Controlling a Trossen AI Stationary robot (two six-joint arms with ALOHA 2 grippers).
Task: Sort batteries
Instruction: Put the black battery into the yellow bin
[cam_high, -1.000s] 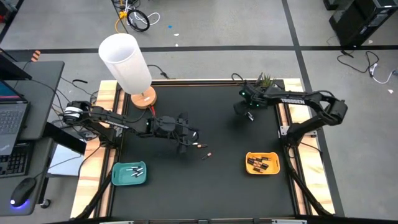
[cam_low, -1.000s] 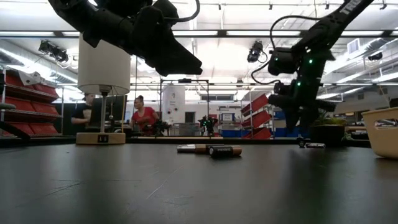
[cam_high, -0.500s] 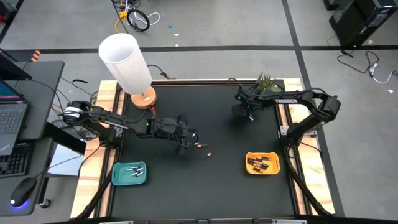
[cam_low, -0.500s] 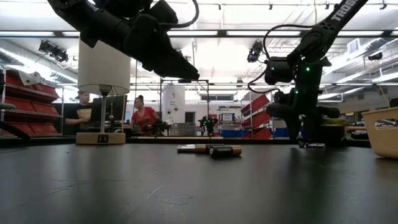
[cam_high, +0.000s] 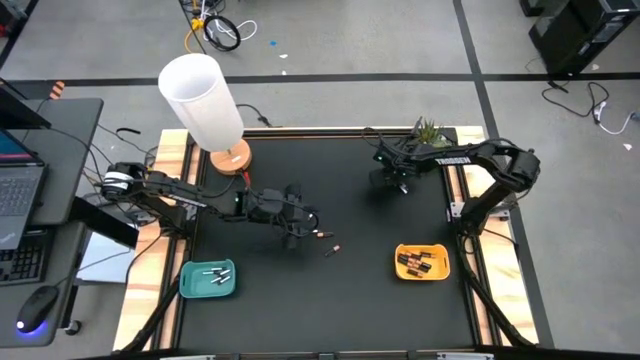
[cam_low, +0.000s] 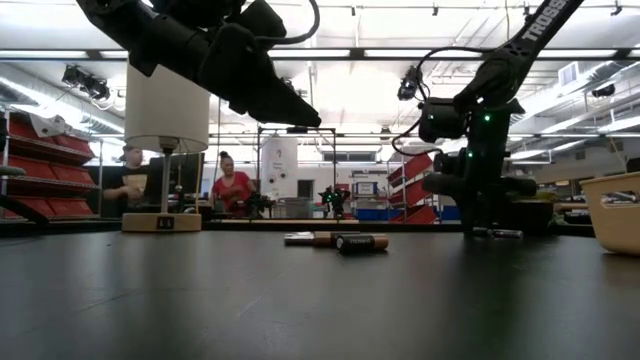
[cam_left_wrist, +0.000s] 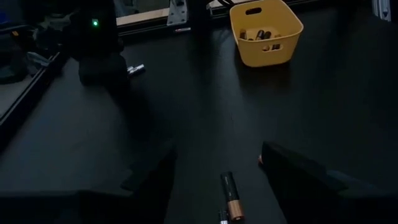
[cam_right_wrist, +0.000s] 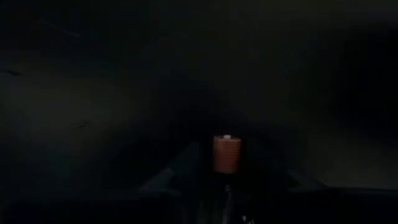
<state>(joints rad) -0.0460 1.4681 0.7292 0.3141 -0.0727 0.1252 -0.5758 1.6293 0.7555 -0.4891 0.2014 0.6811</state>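
Observation:
Two dark batteries with copper ends (cam_high: 320, 235) (cam_high: 333, 250) lie on the black table mid-way across, also in the low view (cam_low: 362, 242). My left gripper (cam_left_wrist: 217, 171) hovers open above them, one battery (cam_left_wrist: 229, 198) showing between its fingers. At the far right my right gripper (cam_high: 392, 182) stands down at the table top (cam_low: 480, 228), shut on a dark battery with a copper end (cam_right_wrist: 226, 152). A silvery battery (cam_left_wrist: 135, 68) lies on the table beside it. Pale batteries lie in a green tray (cam_high: 190, 285), dark ones in a yellow tray (cam_high: 400, 268). My right gripper pinches the dark battery between its two fingers, which come from above and point steeply down. The battery lies along the fingers, and its copper end (cam_right_wrist: 226, 144) sticks out past them. The gripper hides whether the battery rests on the table.
A lamp with a white shade (cam_high: 203, 98) stands on a wooden base (cam_high: 232, 158) at the far left. A small plant (cam_high: 427, 129) stands at the far right corner. People stand in the room beyond the table (cam_low: 232, 188).
My right gripper has sunk to the table top at the far right and shifted a little toward the table's left edge. The batteries on the table have stayed where they were.

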